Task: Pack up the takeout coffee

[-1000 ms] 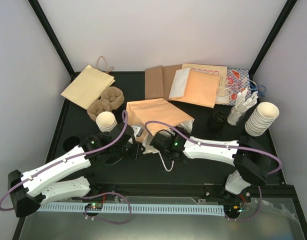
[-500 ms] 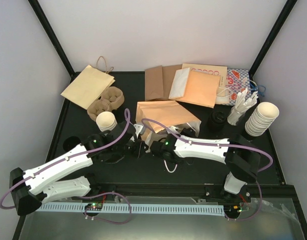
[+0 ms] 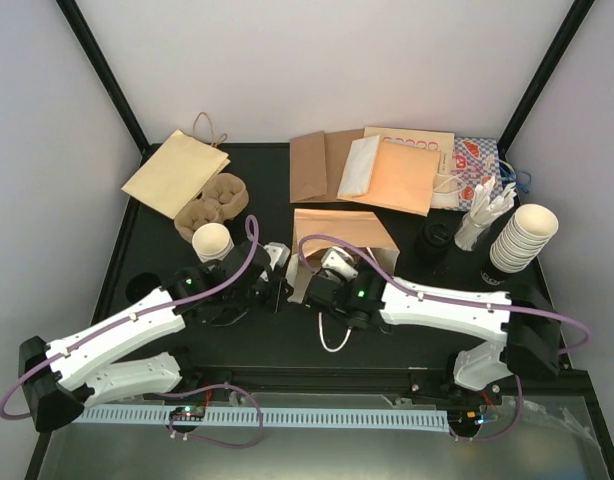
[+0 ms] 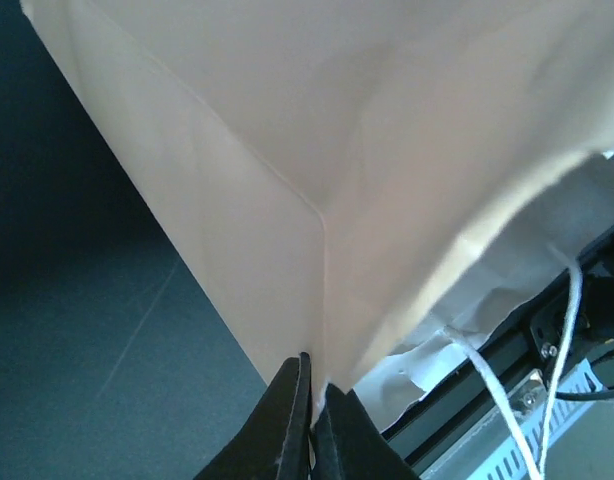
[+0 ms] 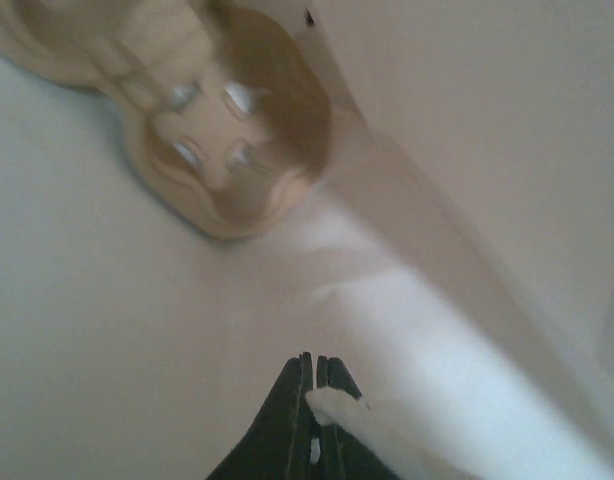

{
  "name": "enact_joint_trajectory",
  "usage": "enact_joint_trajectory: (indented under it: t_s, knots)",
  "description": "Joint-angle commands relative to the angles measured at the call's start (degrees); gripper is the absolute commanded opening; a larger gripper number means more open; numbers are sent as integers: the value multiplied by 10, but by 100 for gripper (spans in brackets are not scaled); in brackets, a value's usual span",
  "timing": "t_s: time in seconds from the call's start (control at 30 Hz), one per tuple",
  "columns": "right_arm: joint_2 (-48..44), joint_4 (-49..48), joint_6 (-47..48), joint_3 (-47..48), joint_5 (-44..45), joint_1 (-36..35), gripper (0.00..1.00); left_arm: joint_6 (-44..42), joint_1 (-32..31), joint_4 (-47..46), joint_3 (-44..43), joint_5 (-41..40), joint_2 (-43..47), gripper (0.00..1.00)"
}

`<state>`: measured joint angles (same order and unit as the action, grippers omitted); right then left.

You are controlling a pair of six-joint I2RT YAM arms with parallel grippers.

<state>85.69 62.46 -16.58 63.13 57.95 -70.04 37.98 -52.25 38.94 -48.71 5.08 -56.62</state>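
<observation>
Top external has both arms meeting at the paper bag (image 3: 345,232) in the middle of the table. It lies on its side, long axis running from the closed bottom at the far end to the mouth at the near end, facing the arm bases. Over on the wrist views, the left gripper (image 4: 309,368) is clenched on a folded corner of the bag's wall, tan paper nipped right at the tips. The right gripper (image 5: 312,368) is clamped too, on a white scrap that looks like the bag's inner lip, though that view is blurry. So the mouth is pinned from both sides.

The takeout coffee is a hard call, with black lids on a black table. Best bet is the dark round shape (image 3: 434,240) just right of the bag, nearer the right arm. A second dark disc (image 3: 142,284) sits well apart, out past the left arm. I can't confirm either, and I see a cup carrier in the bag.

As for room, there is bare table between the mouth and the near edge, crossed only by the white cord handle (image 3: 332,338). The far side is crowded with flat bags (image 3: 387,172), and another cup carrier (image 3: 215,200) and a lidless cup stack (image 3: 212,242) crowd the left.
</observation>
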Motion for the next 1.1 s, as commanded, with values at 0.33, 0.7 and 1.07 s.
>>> enact_joint_trajectory:
  t_s: [0.33,0.7,1.07]
  knots:
    - [9,-290,349,-40,-155,-1,1,-4,18,25,1,-21,39,2]
    - [58,-302,448,6,-179,38,1,-12,19,48,10,-13,41,2]
    - [45,-295,510,21,-216,52,1,-5,19,59,26,-8,46,2]
